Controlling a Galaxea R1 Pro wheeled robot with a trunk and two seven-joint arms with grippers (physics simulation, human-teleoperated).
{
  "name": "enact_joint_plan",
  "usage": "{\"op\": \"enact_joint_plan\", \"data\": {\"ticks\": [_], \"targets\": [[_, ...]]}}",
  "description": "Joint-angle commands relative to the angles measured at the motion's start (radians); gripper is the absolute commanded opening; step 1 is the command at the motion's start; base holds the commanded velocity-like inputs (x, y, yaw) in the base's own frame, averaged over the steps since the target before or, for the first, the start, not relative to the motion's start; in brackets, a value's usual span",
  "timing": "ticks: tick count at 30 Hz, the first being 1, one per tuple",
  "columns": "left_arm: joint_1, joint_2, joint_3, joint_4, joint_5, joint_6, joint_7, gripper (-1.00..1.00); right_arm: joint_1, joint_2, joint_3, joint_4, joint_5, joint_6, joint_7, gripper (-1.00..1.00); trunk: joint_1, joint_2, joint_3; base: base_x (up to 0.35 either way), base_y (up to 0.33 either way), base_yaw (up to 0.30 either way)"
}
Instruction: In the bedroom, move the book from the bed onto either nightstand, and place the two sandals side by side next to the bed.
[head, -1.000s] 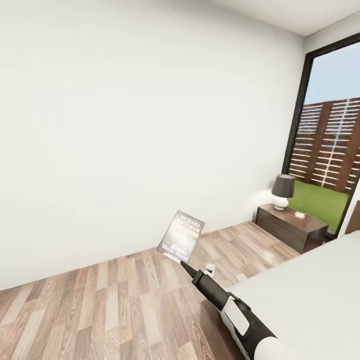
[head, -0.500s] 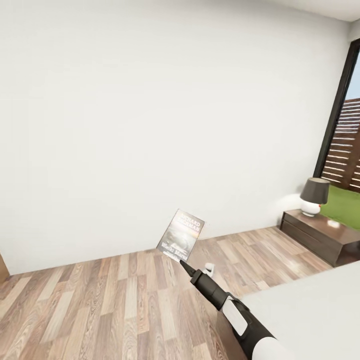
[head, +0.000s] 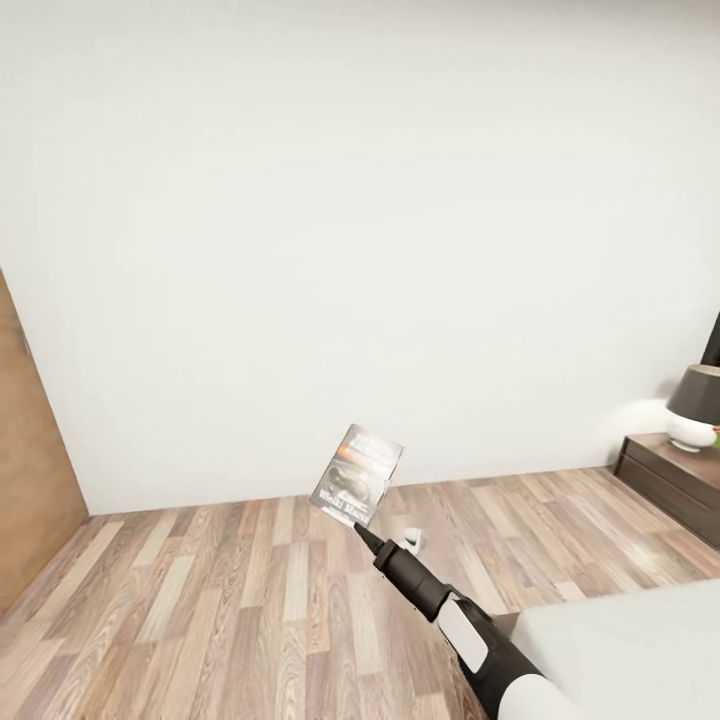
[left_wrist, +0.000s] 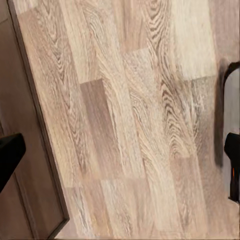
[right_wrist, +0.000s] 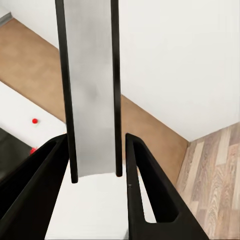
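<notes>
My right gripper (head: 360, 528) is shut on the lower edge of the book (head: 358, 486), a thin paperback with a greyish cover and white lettering, held tilted in the air above the wood floor. In the right wrist view the book (right_wrist: 91, 85) shows edge-on, clamped between the two black fingers (right_wrist: 66, 125). My left gripper (left_wrist: 120, 162) hangs open over bare floor planks, nothing between its fingers. A corner of the bed (head: 625, 650) with its light-grey mattress lies at the lower right. One nightstand (head: 672, 480) stands at the far right against the wall. The sandals are out of view.
A lamp (head: 697, 405) with a dark shade stands on the nightstand. A brown wooden panel (head: 30, 470) runs along the left edge. A small white piece beyond the arm is part of my right gripper. A white wall closes off the far side.
The camera has swung left: the window has left the picture, the nightstand and lamp now sit at its right edge, and the brown panel has come in. The book stays in my right gripper.
</notes>
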Motion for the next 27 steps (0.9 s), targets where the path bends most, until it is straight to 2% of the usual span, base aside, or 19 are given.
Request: {"op": "enact_joint_plan", "data": {"ticks": [1,5,9,12,18,27], "targets": [[-0.012,-0.012,-0.008,-0.005,0.014,0.000,0.005,1.00,0.000,0.001,0.006,0.000,-0.013,0.008,-0.003,-1.00,0.000,-0.001,-0.001,0.000,0.000,0.278],[-0.052,-0.064,-0.009,-0.011,0.022,0.002,0.009,1.00,0.000,0.003,0.015,0.000,-0.014,0.008,-0.012,-1.00,0.000,-0.001,-0.003,0.000,0.000,0.277],[-0.071,-0.122,-0.013,-0.014,0.022,0.002,0.014,1.00,0.000,0.004,0.019,0.001,-0.013,0.008,-0.016,-1.00,0.000,-0.001,-0.006,0.000,0.000,0.274],[-0.077,-0.150,-0.016,-0.015,0.022,0.000,0.016,1.00,0.000,0.006,0.020,0.002,-0.013,0.008,-0.017,-1.00,0.000,-0.001,-0.008,0.000,0.000,0.272],[-0.081,-0.168,-0.015,-0.016,0.024,-0.005,0.018,1.00,0.000,0.013,0.021,0.005,-0.013,0.007,-0.023,-1.00,0.000,-0.001,-0.013,0.000,0.000,0.270],[-0.083,-0.175,-0.014,-0.018,0.026,-0.008,0.018,1.00,0.000,0.022,0.023,0.007,-0.013,0.006,-0.067,-1.00,0.000,-0.001,-0.020,0.000,0.000,0.268]]}}
